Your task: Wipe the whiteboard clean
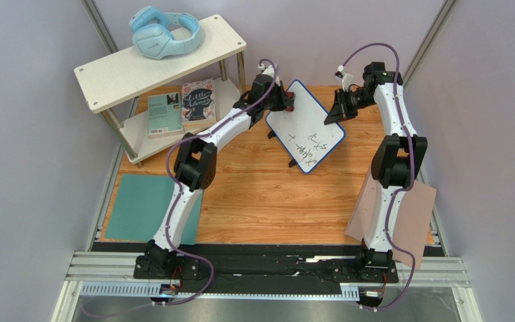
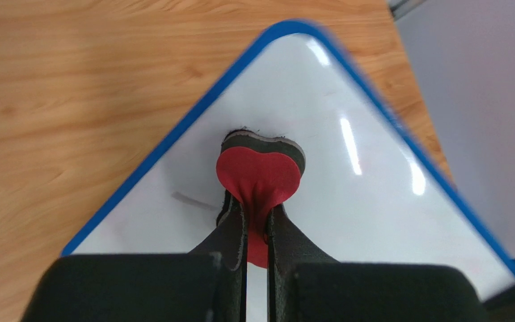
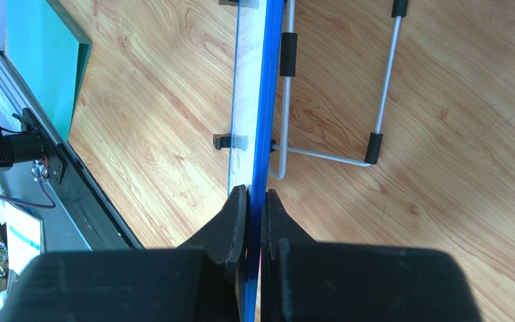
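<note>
**Inspector:** Location of the flat white rectangular whiteboard (image 1: pixel 305 126) with the thin blue rim?

**Assessor:** Upper centre of the overhead frame, on the light brown wooden table (image 1: pixel 260 194). It stands tilted on a thin silver wire stand (image 3: pixel 381 87) with black sleeves. Black handwriting (image 1: pixel 309 146) occupies its lower right portion.

**Inspector:** Left gripper (image 2: pixel 255 208)?

**Assessor:** Jaws narrow, clamped on a small red heart-shaped eraser (image 2: pixel 259 176) with a dark felt layer. The felt sits against the board's white face, near its upper left edge in the overhead frame. A faint grey streak (image 2: pixel 187 199) lies just left of the eraser in the left wrist frame.

**Inspector:** Right gripper (image 3: pixel 253 198)?

**Assessor:** Jaws nearly together, pinching the board's blue rim between them. The grip is on the board's upper right edge in the overhead frame. The board runs edge-on up the middle of the right wrist frame, with the stand to its right.
</note>
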